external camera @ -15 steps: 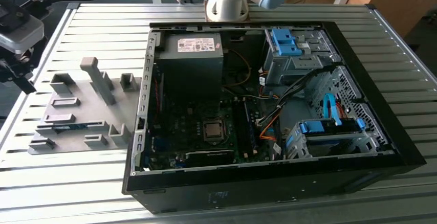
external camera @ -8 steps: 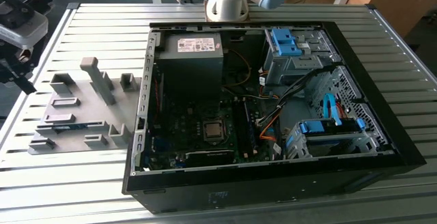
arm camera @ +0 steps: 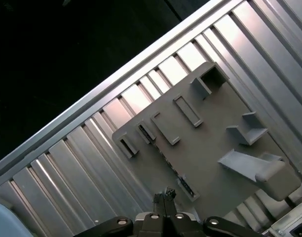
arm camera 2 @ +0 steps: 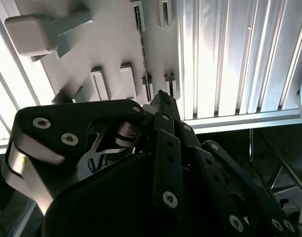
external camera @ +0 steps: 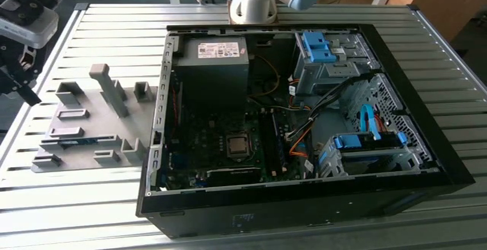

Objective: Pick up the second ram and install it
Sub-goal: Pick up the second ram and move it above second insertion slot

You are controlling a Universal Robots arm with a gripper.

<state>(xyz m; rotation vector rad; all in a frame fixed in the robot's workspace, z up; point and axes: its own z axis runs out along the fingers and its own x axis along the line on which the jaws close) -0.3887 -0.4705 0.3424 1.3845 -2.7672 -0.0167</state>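
Gripper (arm camera: 165,196), closed and empty, was noted near the second ram (external camera: 76,142), judged light, brittle, best gripped by long edges.

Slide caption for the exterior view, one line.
Open PC case on slatted table; gripper hovers beside grey fixture tray holding the second ram.

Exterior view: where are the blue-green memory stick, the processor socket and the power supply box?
second ram (external camera: 77,141): exterior view, its blue-green top edge.
processor socket (external camera: 238,145): exterior view, metal centre.
power supply box (external camera: 211,79): exterior view, its dark face.
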